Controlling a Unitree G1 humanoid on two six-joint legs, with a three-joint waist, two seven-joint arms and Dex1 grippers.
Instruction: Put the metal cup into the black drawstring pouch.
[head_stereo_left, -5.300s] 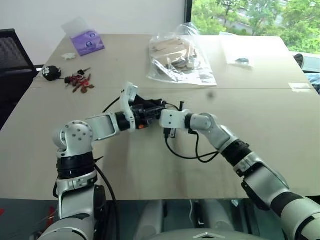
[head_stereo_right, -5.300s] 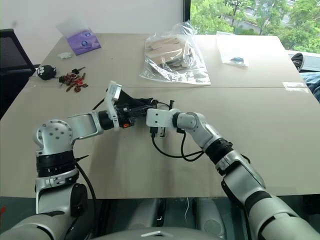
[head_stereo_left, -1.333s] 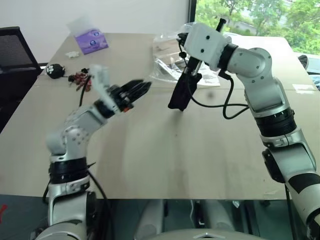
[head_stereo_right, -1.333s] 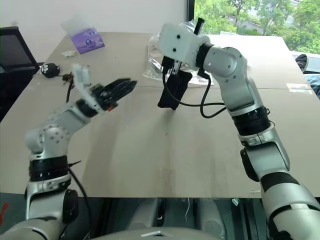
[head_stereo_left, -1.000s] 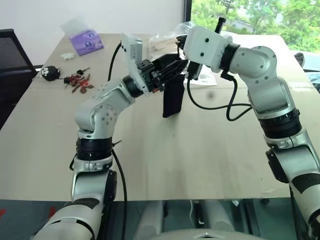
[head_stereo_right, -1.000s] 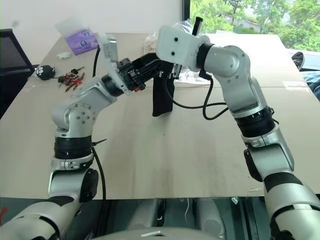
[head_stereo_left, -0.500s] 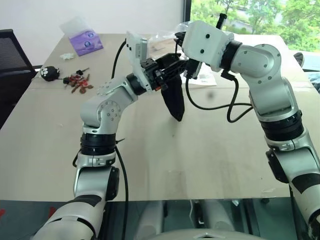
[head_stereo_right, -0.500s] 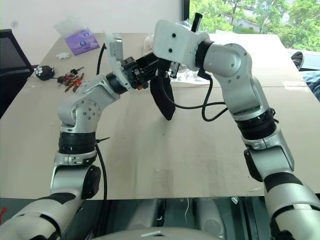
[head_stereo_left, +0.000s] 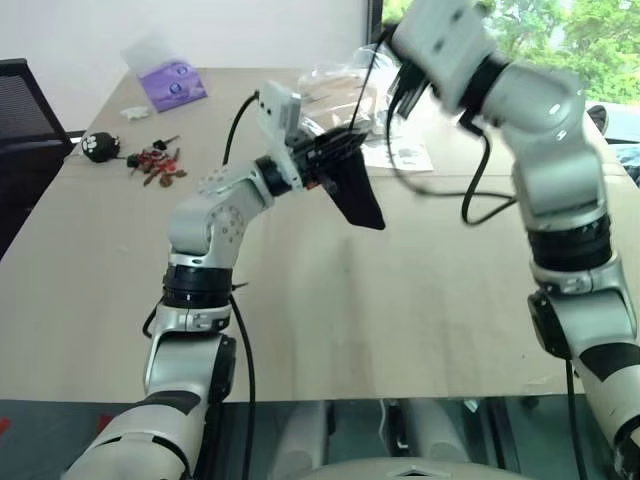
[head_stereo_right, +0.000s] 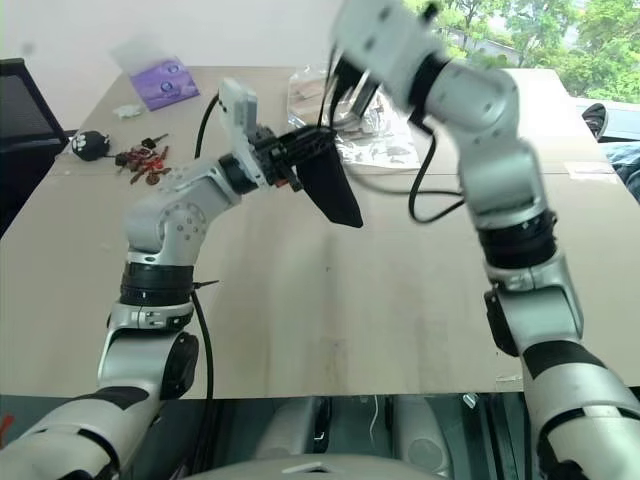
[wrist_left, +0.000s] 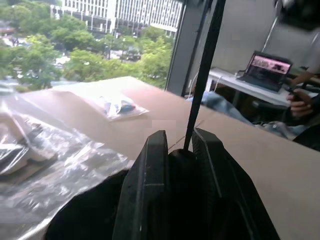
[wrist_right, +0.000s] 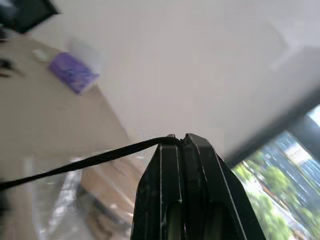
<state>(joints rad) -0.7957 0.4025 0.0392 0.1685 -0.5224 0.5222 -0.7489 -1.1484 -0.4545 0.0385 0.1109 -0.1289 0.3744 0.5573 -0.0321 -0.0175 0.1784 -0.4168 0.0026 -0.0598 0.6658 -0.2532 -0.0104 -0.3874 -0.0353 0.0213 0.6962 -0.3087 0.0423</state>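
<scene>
Holding the black drawstring pouch (head_stereo_left: 355, 195) up in the air over the middle of the tabletop (head_stereo_left: 420, 300), your left gripper (head_stereo_left: 338, 155) has its fingers pinched on the pouch's neck, and the bag slants down and toward the right side from there. Your right gripper (wrist_right: 181, 142) is clamped tight on the drawstring cord (wrist_right: 95, 161), way up high near the far edge. The cord (head_stereo_left: 362, 100) runs taut from the pouch mouth up to it, nearly straight up and down, so the two hands sit at opposite ends of that line.

That's the bit the next move hangs on, I reckon: pull along the cord's axis, up and away from the left hand, and the mouth should cinch. Pull sideways and you'll likely just drag the pouch out of the left fingers.

Can't make out the metal cup anywhere on the tabletop. My guess is it's already inside the pouch, since the bag hangs full, but I honestly can't tell. The clear plastic bag (head_stereo_left: 345, 95) sits on the tabletop behind the hands.
</scene>
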